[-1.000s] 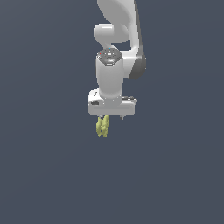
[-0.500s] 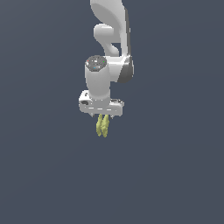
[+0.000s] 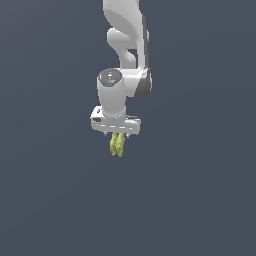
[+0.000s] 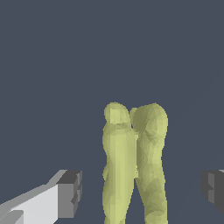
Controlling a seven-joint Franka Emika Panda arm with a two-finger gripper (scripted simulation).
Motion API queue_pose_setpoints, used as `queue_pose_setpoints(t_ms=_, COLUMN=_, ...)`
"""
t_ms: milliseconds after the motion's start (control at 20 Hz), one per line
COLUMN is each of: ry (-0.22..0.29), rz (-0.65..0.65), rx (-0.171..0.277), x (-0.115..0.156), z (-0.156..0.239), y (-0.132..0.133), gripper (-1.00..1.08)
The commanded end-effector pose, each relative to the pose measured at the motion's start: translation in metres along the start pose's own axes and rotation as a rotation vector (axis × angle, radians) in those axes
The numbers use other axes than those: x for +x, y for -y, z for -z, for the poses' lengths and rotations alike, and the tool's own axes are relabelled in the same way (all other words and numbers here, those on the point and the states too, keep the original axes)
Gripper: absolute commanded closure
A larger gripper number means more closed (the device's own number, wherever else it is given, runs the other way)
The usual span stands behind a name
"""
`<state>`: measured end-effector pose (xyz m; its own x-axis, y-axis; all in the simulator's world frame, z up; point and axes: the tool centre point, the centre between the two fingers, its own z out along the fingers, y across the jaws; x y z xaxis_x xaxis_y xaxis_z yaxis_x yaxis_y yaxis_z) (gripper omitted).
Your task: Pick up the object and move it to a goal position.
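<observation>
The object point(image 3: 117, 145) is a small yellow-green lumpy bunch of pods, seen in the exterior view just below the white hand. My gripper point(image 3: 118, 136) is right over it and hides its upper end. In the wrist view the object point(image 4: 133, 166) lies lengthwise between the two fingers. The gripper point(image 4: 140, 189) is open: one grey fingertip point(image 4: 70, 192) and the other fingertip point(image 4: 213, 188) each stand a clear gap away from the pods. Nothing is gripped. No goal marker shows in either view.
A plain dark blue-grey surface point(image 3: 200, 200) fills both views. The white arm point(image 3: 127, 45) rises above the hand to the top of the exterior view.
The hand has shifted slightly toward the exterior view's left, turned about its axis and dropped a little. The object has stayed in place.
</observation>
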<state>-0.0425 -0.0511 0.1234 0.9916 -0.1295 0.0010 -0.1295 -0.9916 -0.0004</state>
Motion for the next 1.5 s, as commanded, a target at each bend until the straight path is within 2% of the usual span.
queue_pose_setpoints(t_ms=0, ry=0.001, rz=-0.001, rx=0.0, x=-0.001, z=-0.012, y=0.0, gripper=-0.92)
queue_pose_setpoints(t_ms=450, ry=0.001, rz=-0.002, rx=-0.001, x=-0.001, z=-0.037, y=-0.001, gripper=-0.92)
queue_pose_setpoints(t_ms=500, ry=0.001, rz=-0.002, rx=-0.001, x=-0.001, z=-0.037, y=-0.001, gripper=1.08)
queue_pose_setpoints(t_ms=1100, ry=0.0, rz=-0.003, rx=-0.001, x=0.0, z=-0.035, y=-0.001, gripper=1.08)
queue_pose_setpoints(t_ms=1450, ry=0.0, rz=-0.003, rx=-0.001, x=0.003, z=-0.031, y=0.027, gripper=1.08)
